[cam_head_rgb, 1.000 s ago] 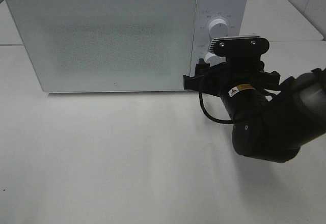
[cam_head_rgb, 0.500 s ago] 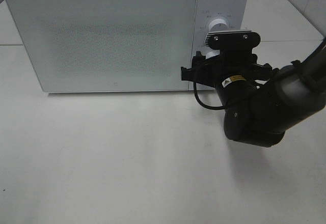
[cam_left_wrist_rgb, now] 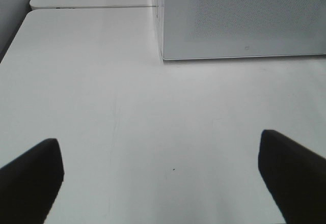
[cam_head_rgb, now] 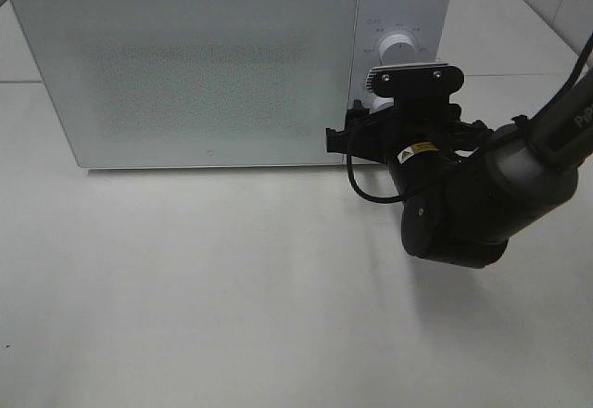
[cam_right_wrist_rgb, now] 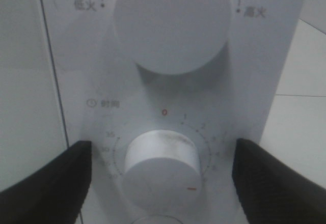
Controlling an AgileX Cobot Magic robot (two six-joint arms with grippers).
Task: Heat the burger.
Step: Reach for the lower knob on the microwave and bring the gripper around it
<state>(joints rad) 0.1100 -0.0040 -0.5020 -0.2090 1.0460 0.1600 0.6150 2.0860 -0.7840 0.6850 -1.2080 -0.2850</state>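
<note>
Right claw open wide, gripping nothing, its fingers on either side of the lower timer knob on the white microwave with a gap on both sides; the bigger upper knob sits just above. Left claw is spread wide too, empty, hanging over the white table in front of the microwave's corner. Microwave door is shut; burger not visible in any view, can't tell where it is.
</note>
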